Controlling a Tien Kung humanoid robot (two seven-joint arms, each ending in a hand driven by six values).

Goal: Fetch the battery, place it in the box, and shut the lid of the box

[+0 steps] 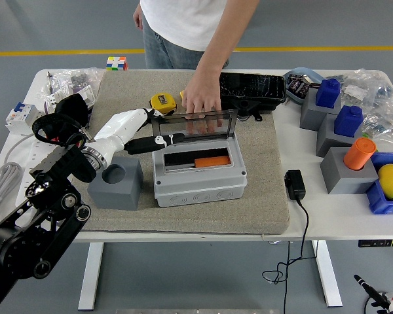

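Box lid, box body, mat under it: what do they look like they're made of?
Box lid: smoky see-through plastic, probably; the person's hand behind it shows through. Box: light grey moulded plastic, matte, with round knockout marks on the front. Mat: grey-tan woven or felt fabric, dull, no shine.

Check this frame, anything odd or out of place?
Yes. A person's hand rests behind the box, at its raised clear lid, inside the workspace. The orange battery is already in; the left hand sits beside the open box.
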